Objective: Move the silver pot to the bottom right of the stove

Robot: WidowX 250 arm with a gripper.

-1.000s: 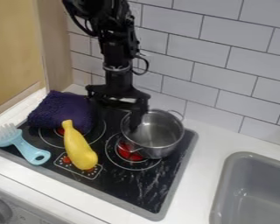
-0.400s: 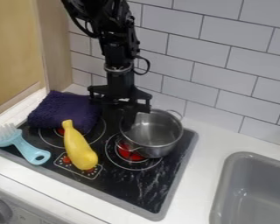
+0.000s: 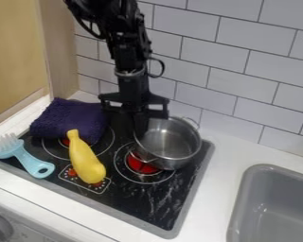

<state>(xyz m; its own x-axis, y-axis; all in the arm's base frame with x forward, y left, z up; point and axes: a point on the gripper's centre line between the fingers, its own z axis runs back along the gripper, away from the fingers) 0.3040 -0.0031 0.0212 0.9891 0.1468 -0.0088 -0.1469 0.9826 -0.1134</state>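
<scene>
Camera view: your end effector (image 3: 140, 128) hangs at ten o'clock on the silver pot (image 3: 170, 146); apart or clamped, I cannot tell.

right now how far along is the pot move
Nothing looks finished: the silver pot is at the stove's upper right, partly over the ring around the red spot. In hand: the gripper is down at the pot's left rim, though I can't tell if it grips. Left: getting the pot to the bottom right and letting go.

Pot (image 3: 174, 145) right of the squash (image 3: 86, 163) (towel (image 3: 68, 120) behind), brush (image 3: 27, 159) left.
</scene>
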